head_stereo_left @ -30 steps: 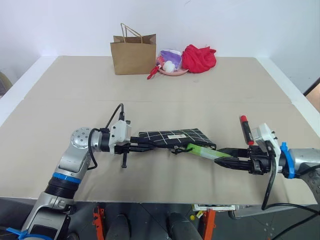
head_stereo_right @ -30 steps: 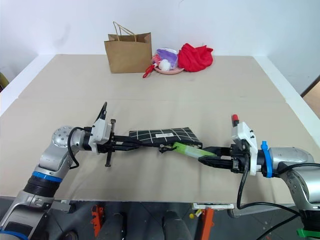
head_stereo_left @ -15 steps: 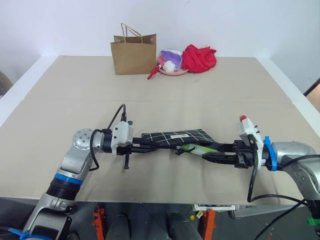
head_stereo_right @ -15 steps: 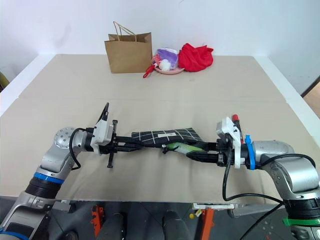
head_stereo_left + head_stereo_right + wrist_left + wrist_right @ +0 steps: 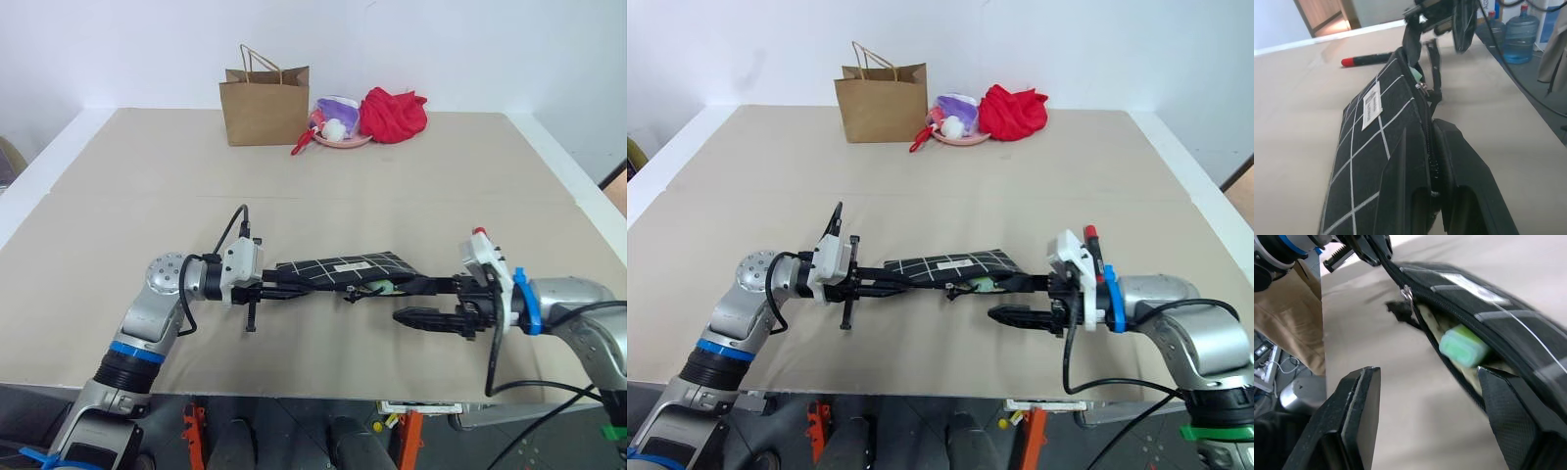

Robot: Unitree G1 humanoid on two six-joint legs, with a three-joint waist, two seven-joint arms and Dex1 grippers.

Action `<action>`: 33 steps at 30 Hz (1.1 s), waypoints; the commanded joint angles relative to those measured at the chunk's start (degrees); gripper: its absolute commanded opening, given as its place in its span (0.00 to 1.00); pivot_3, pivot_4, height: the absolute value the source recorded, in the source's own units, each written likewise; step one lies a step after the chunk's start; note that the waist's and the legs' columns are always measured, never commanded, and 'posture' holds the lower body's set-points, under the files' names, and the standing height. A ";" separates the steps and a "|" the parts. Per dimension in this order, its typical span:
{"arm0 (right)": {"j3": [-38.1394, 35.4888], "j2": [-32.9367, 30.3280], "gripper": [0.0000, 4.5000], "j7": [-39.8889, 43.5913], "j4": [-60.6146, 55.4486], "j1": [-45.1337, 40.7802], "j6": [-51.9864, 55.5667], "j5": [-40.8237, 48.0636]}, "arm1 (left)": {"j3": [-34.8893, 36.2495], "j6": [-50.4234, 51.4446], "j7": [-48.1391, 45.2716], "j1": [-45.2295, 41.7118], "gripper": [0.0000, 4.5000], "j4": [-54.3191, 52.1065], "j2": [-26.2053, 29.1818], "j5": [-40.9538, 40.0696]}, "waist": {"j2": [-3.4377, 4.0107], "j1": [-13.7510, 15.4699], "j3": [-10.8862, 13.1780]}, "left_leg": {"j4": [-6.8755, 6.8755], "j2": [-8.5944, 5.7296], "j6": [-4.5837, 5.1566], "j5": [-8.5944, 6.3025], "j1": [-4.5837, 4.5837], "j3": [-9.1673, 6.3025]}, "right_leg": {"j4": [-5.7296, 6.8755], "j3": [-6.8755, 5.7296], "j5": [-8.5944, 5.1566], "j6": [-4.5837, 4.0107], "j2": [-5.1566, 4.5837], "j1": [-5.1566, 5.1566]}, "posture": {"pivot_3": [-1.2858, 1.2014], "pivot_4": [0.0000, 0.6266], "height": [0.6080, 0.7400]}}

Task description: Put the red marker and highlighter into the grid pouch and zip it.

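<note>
Right wrist view: right gripper (image 5: pixel 1420 426) spread wide, nothing between its fingers, sitting just off the open mouth of the grid pouch (image 5: pixel 1484 298). The highlighter (image 5: pixel 1464 346) lies inside the mouth, its green end poking up between the zipper edges, not yet fully seated. Left gripper (image 5: pixel 1432 161) pressed together on the pouch's opposite end, pinching the fabric at the zipper line and holding the pouch on the table (image 5: pixel 294 176). In the left eye view the pouch spans between the two grippers, the right one at its open end. The red marker (image 5: pixel 1090 237) lies on the table behind the right wrist, well apart from the pouch mouth; not yet loaded. Brown paper bag (image 5: pixel 263 103) and a red cloth (image 5: pixel 392 113) at the far edge, not involved. Judged: highlighter step nearly done, marker and zipping outstanding. Risks: the pouch is held by one pinch only, so it may shift or tilt and let the highlighter slide back out; a protruding highlighter end would jam the zipper; the marker sits close to the right forearm and could be knocked and rolled during the reach.
</note>
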 commanded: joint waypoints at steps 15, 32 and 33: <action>-12.76 11.48 0.78 -32.97 19.14 -3.17 -14.44 -17.04 | 0.21 -0.32 0.63 0.08 0.00 -1.71 0.32 -0.61 | 0.07 -0.46 -0.02 | 0.10 -0.03 0.00 0.01 0.04 0.02 | 0.01 0.04 0.13 0.00 0.00 0.00 | 0.52 0.24 1.00; -12.08 23.06 0.47 -50.49 20.48 0.42 -8.62 -21.90 | 0.30 -0.06 1.31 0.31 0.00 -2.77 0.76 -0.45 | 0.00 -0.29 -0.11 | -0.03 -0.06 0.01 0.01 0.08 -0.04 | 0.03 0.03 0.05 0.01 -0.01 0.06 | 0.52 0.24 1.00; -11.85 23.04 0.38 -50.61 20.36 0.81 -8.24 -22.21 | 0.28 -0.06 1.32 0.35 0.00 -2.84 0.78 -0.49 | -0.03 -0.25 -0.13 | -0.02 -0.06 0.01 0.01 0.09 -0.04 | 0.03 0.03 0.05 0.01 -0.01 0.08 | 0.52 0.24 1.00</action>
